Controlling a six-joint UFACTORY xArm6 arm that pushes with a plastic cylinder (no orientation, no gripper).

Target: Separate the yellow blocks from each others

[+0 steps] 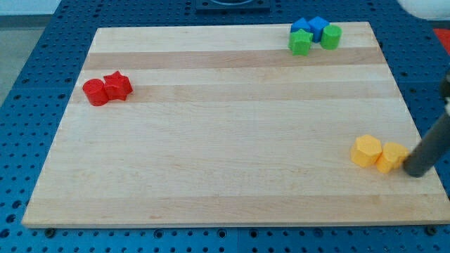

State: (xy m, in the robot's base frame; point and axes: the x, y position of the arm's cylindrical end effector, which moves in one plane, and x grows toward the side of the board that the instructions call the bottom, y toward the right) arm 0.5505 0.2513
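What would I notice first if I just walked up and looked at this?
Probably my tip, a dark rod touching the right one of two yellow blocks near the board's right edge. Then the bright clusters: two red blocks at the left, and blue and green blocks huddled at the top right.

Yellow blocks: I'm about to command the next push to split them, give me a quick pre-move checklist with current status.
1. Both yellow blocks in view: ok. The left yellow block and the right yellow block sit near the board's right edge.
2. Blocks separated: not ok. They touch side by side.
3. My tip located: ok. It is right of the right yellow block, at or very near its side.
4. Actual contact: cannot tell.
5. Push line: not ok. Pushing toward the view's left from here would likely drive both blocks together.
6. Other blocks clear: ok. The red pair and the blue and green cluster are far away.
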